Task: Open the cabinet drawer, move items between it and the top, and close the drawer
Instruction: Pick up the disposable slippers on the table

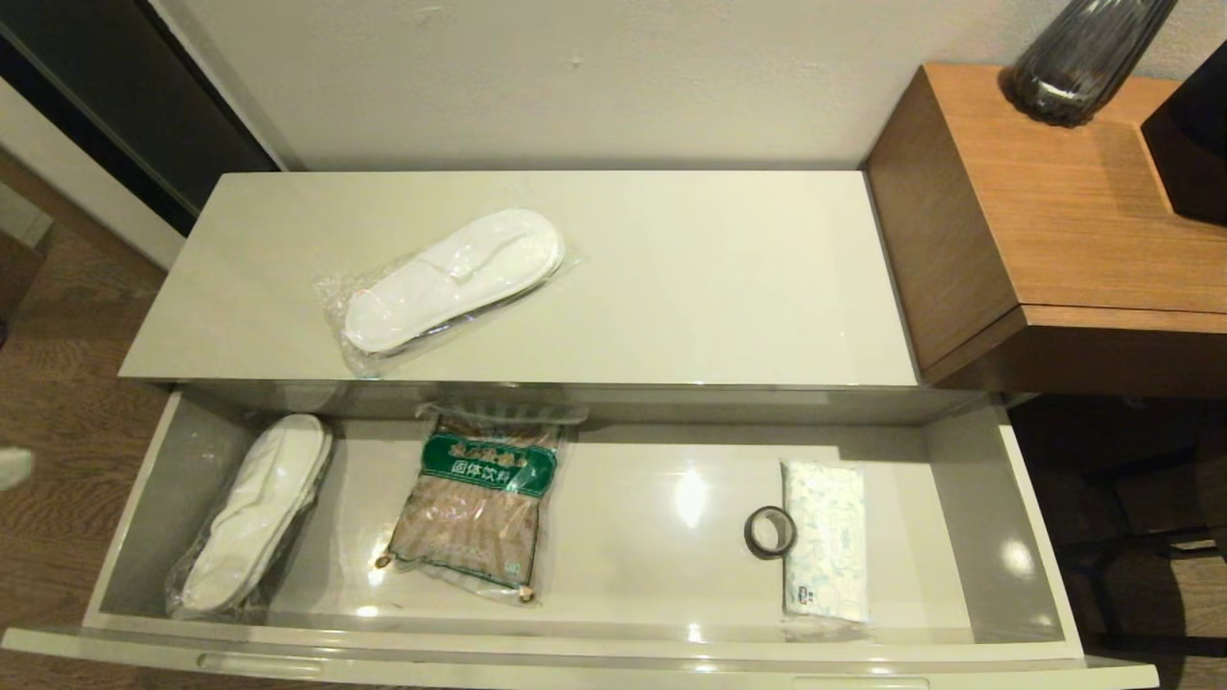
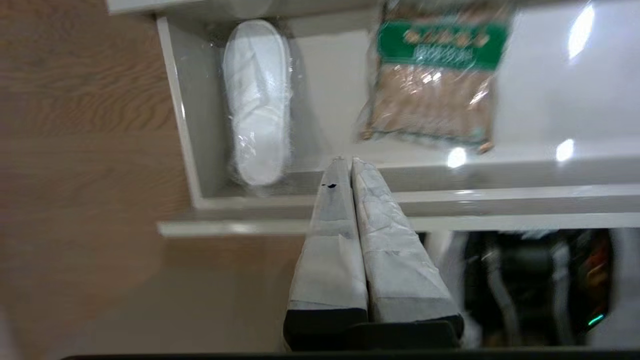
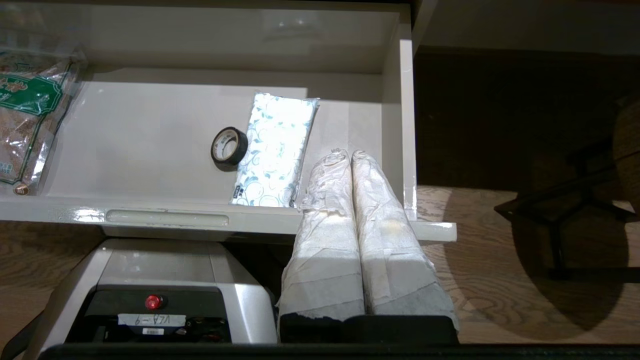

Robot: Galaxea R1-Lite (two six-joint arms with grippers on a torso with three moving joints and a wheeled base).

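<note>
Head view: the drawer (image 1: 997, 537) stands pulled fully out, so the opening step looks done. One bagged pair of slippers (image 1: 451, 278) lies on the cabinet top (image 1: 729, 278), which suggests a transfer upward has been made. Inside the drawer lie a second slipper bag (image 1: 254, 513), a brown snack bag with a green label (image 1: 479, 498), a black tape roll (image 1: 771, 530) and a white soft packet (image 1: 824, 551) touching the roll. Only the tip of the left arm shows in this view.

Left wrist view: the left pincer (image 2: 346, 161) is clenched on nothing, fingers pressed together, hovering over the drawer's front wall. The slipper bag (image 2: 257, 100) lies just beyond and to one side of its tips, the snack bag (image 2: 435, 80) beyond on the other side.

Right wrist view: the right pincer (image 3: 346, 154) is likewise clenched and empty, over the drawer's right front corner. The packet (image 3: 275, 150) lies just beside its tips, the tape roll (image 3: 229, 146) past that.

Any further swaps and the closing of the drawer appear to be left.
</note>
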